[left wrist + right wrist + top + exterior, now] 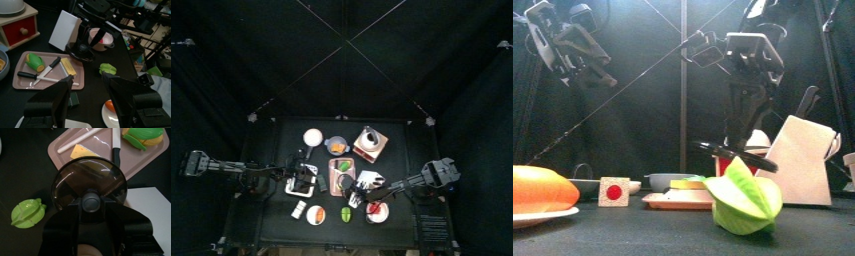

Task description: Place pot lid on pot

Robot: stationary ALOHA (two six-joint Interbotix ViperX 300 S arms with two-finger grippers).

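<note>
Left gripper [90, 102] hangs with its jaws spread apart and nothing between them, and out ahead of it lies the pink tray [25, 56] with a knife [41, 75] and a green-and-yellow piece on it. Just beyond the tray stands a white knife block, and past that the other arm is poised beside the pot [101, 39], whose pale pink wall and red contents peek out beside the black jaws. A green star-shaped fruit [107, 69] sits on the table between the left gripper and the pot. Over to the right gripper [91, 203]: it is clamped on the knob of the lid [87, 182], a dark see-through dome held flat under the jaws. Below that lid, the same tray corner [67, 140] shows with a yellow wedge [83, 151], and the green fruit [28, 213] lies off to one side of the gripper. From above, the right gripper [358, 195] sits just beside the pot [378, 211], lid not over it.
</note>
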